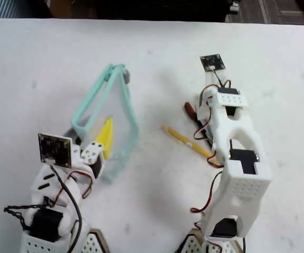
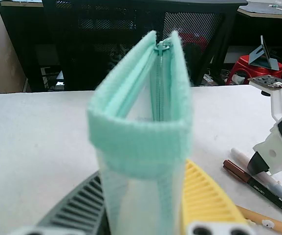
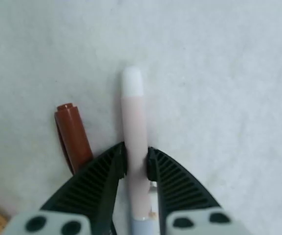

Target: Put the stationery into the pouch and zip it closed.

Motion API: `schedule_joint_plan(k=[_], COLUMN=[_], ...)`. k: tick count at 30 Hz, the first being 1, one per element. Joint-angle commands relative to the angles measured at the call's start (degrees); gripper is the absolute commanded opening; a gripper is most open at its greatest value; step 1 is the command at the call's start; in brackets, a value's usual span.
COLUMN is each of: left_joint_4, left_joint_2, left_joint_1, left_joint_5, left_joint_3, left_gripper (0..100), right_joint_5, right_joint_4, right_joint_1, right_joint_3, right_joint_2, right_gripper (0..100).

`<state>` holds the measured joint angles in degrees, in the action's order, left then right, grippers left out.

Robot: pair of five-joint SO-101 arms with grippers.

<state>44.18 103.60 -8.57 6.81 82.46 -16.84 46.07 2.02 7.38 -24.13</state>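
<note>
The pouch is clear with a mint green rim and stands upright at centre left, its zipper open. My left gripper is shut on the pouch's near end, with the grey finger on one side and the yellow finger on the other. My right gripper is down at the table, shut on a pale white pen. A brown pen lies right beside it. A yellow pencil lies between the pouch and the right arm.
The table is white. Its far edge runs along the top of the high view. Behind it in the left wrist view are a black mesh chair and a red stool.
</note>
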Motion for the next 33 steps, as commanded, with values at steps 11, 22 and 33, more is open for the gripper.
schedule_joint_plan(k=[11, 22, 33], left_joint_4=[-0.70, -0.70, -0.53], left_joint_2=[1.27, 1.27, 1.27], left_joint_1=[-2.51, -2.15, -2.15], left_joint_5=[0.35, 0.35, 0.26], left_joint_3=[0.35, 0.18, 0.18], left_gripper=[17, 17, 17], right_joint_5=[0.35, 0.26, 0.26], right_joint_4=[5.93, 14.55, 18.15], right_joint_1=[0.13, -4.53, -7.96], right_joint_3=[-2.11, -2.02, -1.93], right_joint_2=[16.04, 40.04, 59.65], right_gripper=[1.5, 1.5, 1.5])
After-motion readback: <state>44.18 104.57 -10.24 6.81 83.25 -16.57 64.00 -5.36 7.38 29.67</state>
